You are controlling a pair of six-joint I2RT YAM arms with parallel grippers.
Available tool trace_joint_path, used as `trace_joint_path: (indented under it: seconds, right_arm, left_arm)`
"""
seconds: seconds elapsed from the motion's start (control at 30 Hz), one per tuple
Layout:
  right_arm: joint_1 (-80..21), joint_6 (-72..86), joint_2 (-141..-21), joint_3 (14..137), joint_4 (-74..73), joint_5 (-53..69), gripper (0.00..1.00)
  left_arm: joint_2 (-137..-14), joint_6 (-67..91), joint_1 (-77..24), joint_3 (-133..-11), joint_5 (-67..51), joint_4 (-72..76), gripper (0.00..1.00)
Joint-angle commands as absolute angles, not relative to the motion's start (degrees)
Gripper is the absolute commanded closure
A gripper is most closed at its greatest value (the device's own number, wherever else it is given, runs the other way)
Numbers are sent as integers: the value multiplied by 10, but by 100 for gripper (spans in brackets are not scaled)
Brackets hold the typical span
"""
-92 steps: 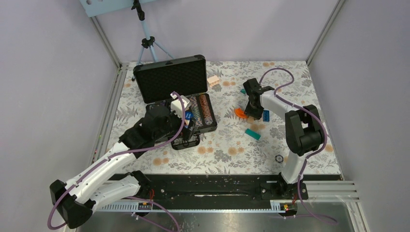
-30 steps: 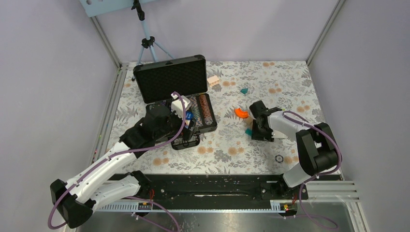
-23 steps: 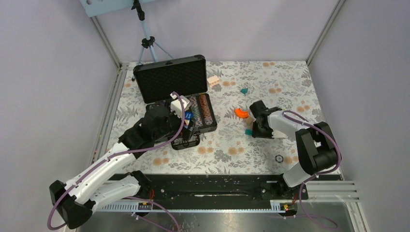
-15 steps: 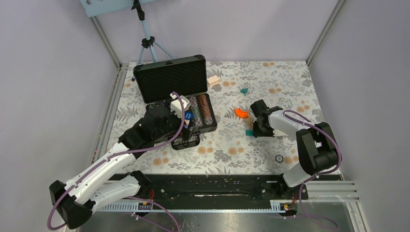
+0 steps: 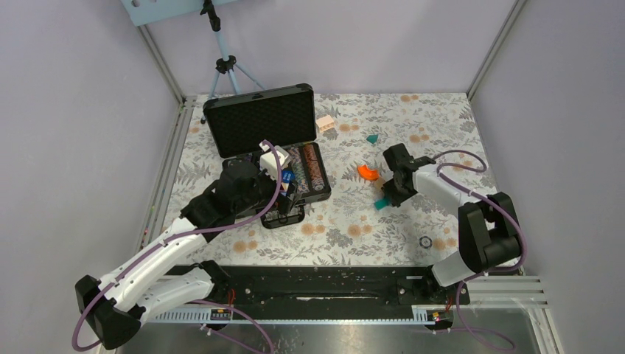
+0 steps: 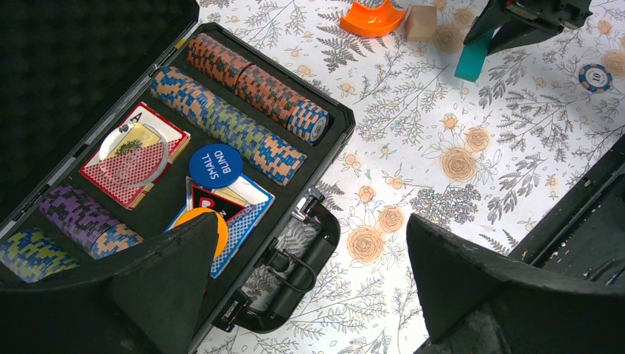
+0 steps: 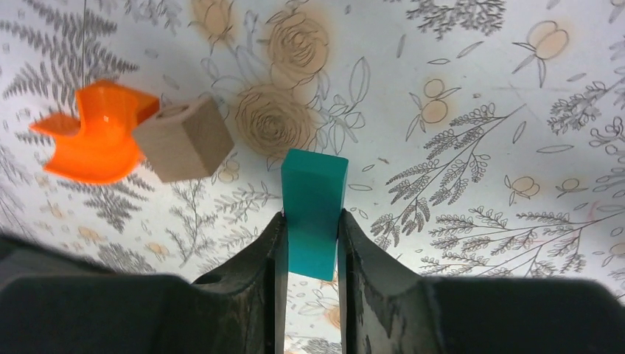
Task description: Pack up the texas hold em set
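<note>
I've swung my right end effector [image 7: 312, 220] away from the orange block [image 7: 96, 144] and clamped it onto the teal block [image 7: 315, 184].

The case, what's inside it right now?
Inside the case: rows of striped chips, a red deck under a clear disc, a blue deck with a blue disc and an orange disc. The left gripper hides the near corner.

I'm working in a robot lab cell: bare lilac walls [image 5: 368, 44], metal rails [image 5: 486, 291] edging the flower-patterned table [image 5: 442, 125], a tripod [image 5: 225, 66] standing well beyond my left hand [image 6: 309, 243].
</note>
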State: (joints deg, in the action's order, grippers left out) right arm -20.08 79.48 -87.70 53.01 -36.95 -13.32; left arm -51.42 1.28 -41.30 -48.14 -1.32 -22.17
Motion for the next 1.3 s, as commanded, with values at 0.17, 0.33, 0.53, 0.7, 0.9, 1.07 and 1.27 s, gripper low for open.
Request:
trace_joint_path:
  seconds: [0.17, 0.33, 0.53, 0.7, 0.9, 1.07, 1.27]
  right_arm:
    - [-220, 483, -931, 571, -340, 88, 97]
    - [-302, 422, -921, 557, -334, 56, 96]
    - [-308, 361, -844, 507, -295, 74, 100]
    - [-308, 394, -805, 537, -344, 27, 100]
    - [-308, 608, -763, 569, -382, 46, 100]
    - [-311, 729, -655, 518, -292, 50, 100]
    - [-318, 713, -626, 555, -310, 45, 100]
  left_arm:
    - [-512, 11, -415, -487, -28, -198, 2]
    - [-514, 22, -415, -490, -30, -199, 1]
    - [-545, 86, -413, -517, -87, -210, 1]
    - [-533, 203, -411, -483, -159, -135, 1]
    - [-428, 352, -415, -318, -128, 114, 1]
    - [-440, 454, -417, -274, -167, 227, 2]
    - [-517, 465, -456, -321, -198, 226, 6]
